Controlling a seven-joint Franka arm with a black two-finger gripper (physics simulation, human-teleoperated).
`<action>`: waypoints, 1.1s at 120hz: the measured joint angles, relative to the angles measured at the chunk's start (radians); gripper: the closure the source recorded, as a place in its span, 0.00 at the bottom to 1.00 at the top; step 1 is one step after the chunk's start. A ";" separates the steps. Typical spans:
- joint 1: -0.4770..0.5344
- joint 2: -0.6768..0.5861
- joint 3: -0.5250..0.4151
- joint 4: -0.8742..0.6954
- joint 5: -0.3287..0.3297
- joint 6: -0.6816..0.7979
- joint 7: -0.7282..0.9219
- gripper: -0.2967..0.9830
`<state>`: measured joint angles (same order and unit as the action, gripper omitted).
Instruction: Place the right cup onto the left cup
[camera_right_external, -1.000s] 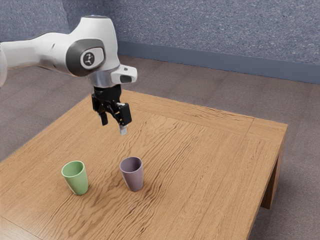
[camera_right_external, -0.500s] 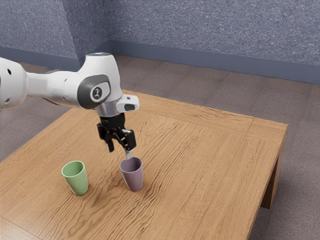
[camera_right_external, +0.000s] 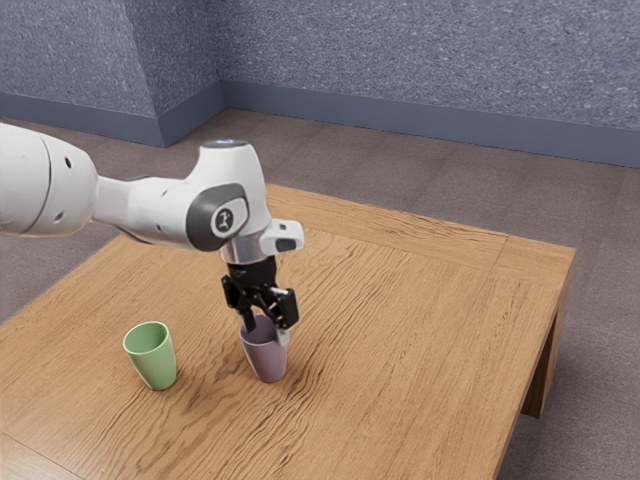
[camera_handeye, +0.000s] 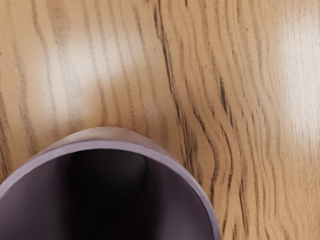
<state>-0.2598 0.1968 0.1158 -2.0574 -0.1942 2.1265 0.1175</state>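
The wooden table, (camera_right_external: 420, 300) flat and marked by dark, wavy grain, supported both vessels. Above it reached the smooth white arm. (camera_right_external: 160, 205) The green cup, (camera_right_external: 152, 357) tapered and probably the receiving base, stood upright, apart from its neighbour. The purple cup, (camera_right_external: 266, 358) likewise tapered and likely the one to be lifted, stood upright beneath the black pincer, (camera_right_external: 267, 335) whose fingers were wide apart at its rim. Good grasping called for centring, straight lowering, then even closure.

I saw a wooden table (camera_right_external: 430, 330) with dark, wavy grain, one leg (camera_right_external: 546, 375) below its corner, on grey-brown floor (camera_right_external: 605, 270). Beyond its far edge, a baseboard (camera_right_external: 400, 114) lined the speckled wall (camera_right_external: 430, 50).
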 joint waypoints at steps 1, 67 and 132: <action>0.000 0.001 0.000 0.000 -0.001 0.001 0.000 0.32; -0.010 0.043 -0.013 0.009 -0.014 0.041 0.000 0.60; -0.010 0.018 -0.011 0.010 0.006 0.039 -0.011 0.83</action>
<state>-0.2700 0.2149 0.1044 -2.0477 -0.1885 2.1658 0.1066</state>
